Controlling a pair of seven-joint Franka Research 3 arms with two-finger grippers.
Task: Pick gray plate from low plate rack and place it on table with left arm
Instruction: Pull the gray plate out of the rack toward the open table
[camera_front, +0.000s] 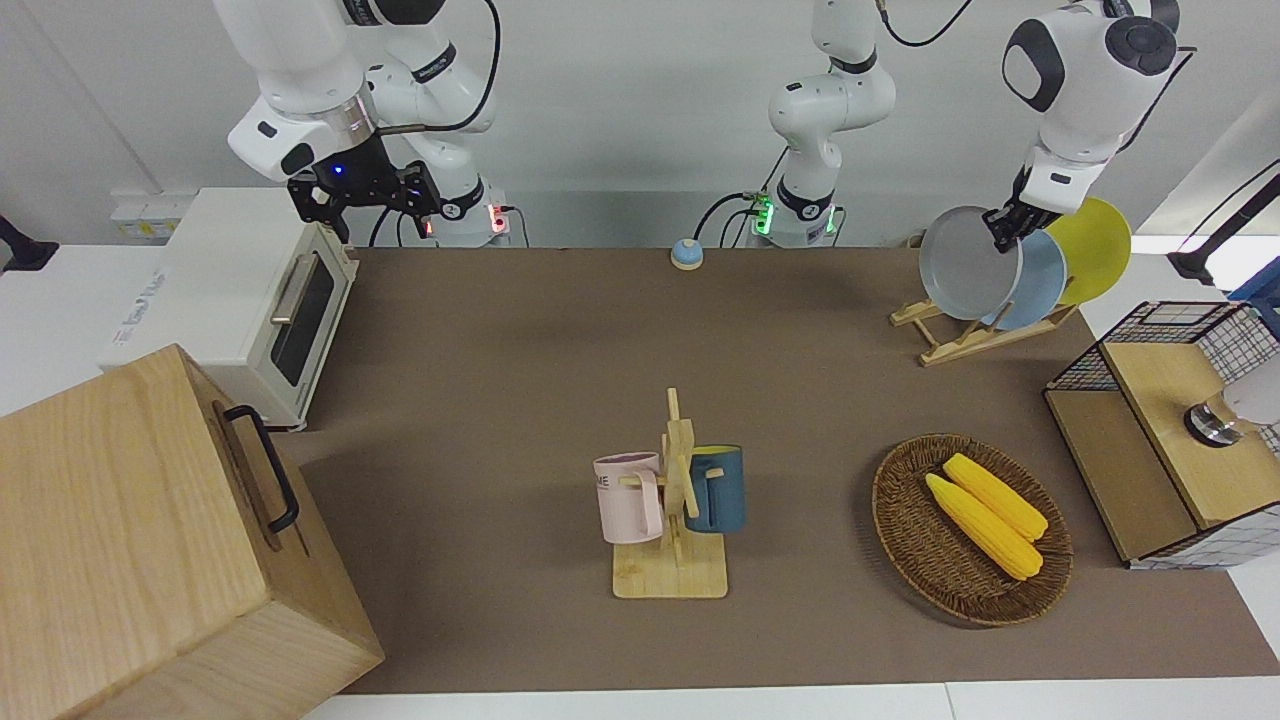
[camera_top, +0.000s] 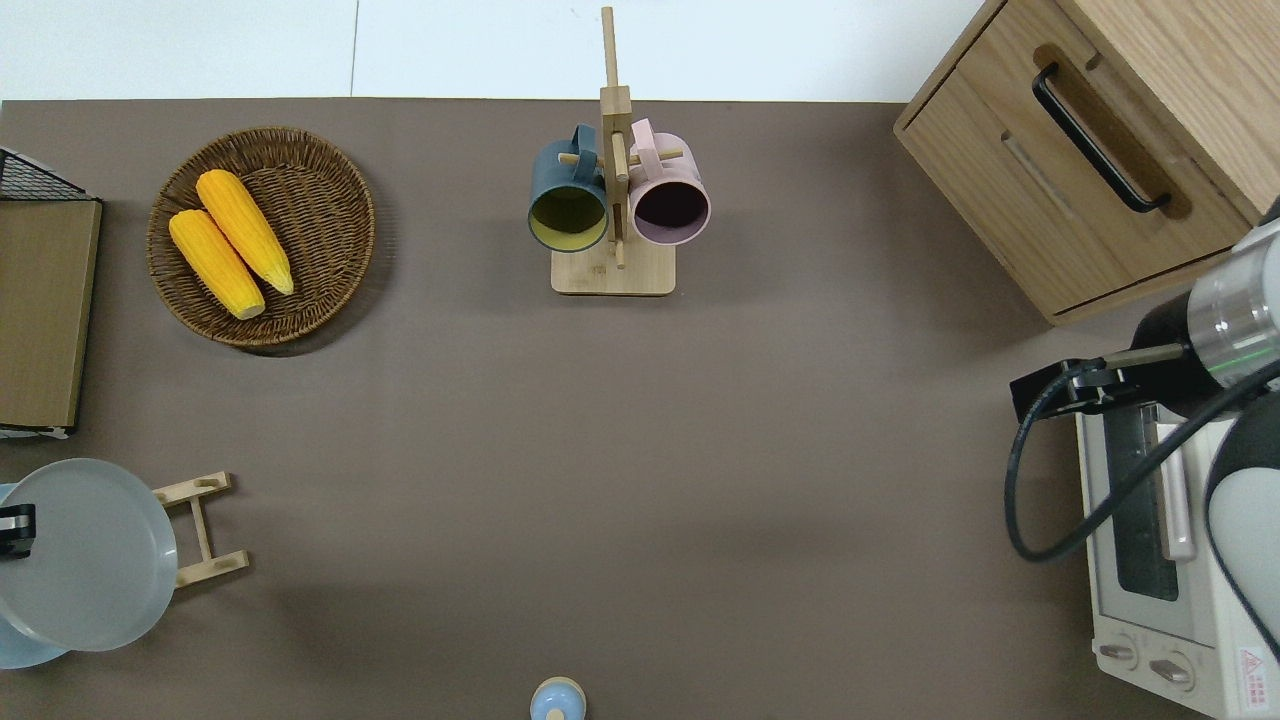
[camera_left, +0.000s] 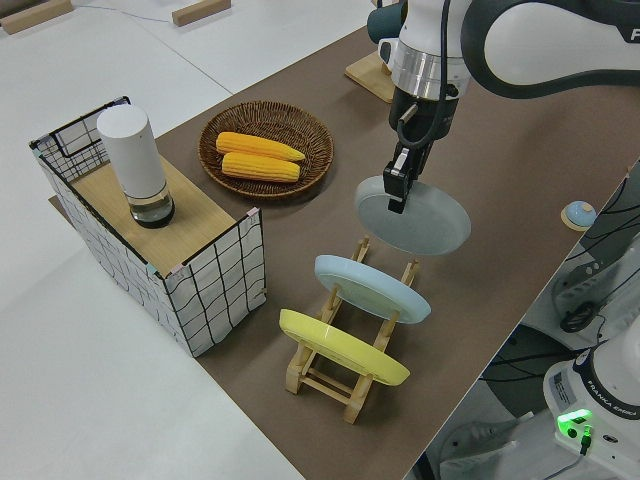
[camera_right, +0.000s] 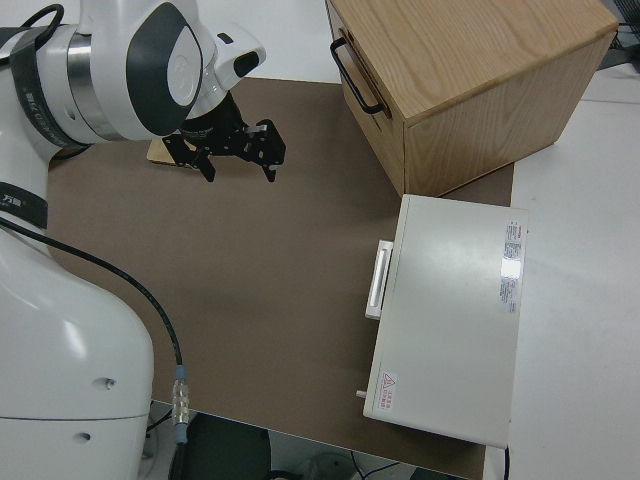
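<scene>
Bench (camera_front: 520, 330), brown-matted with white borders, carries a wooden drawer cabinet (camera_front: 150, 540) and a white toaster oven (camera_front: 240, 300) at the right arm's end, a wire-sided crate (camera_front: 1170, 440) at the left arm's end. The left arm (camera_front: 1080, 90) reaches down over the low plate rack (camera_front: 965, 335), its left gripper (camera_front: 1012, 228) with fingers closed on the upper rim of the gray plate (camera_front: 965, 265). The plate hangs tilted in the air, clear of the rack's pegs, above the rack's end nearer the table's middle. A light-blue plate (camera_left: 370, 287) and a yellow plate (camera_left: 340, 345) stand slanted in the rack. A wicker basket (camera_front: 915, 540) holds two corn cobs (camera_front: 985, 510); a mug tree (camera_front: 680, 500) carries a pink mug (camera_front: 630, 495) and a dark blue mug (camera_front: 718, 488). The right arm is parked, right gripper (camera_right: 238, 150) fingers apart and empty.
</scene>
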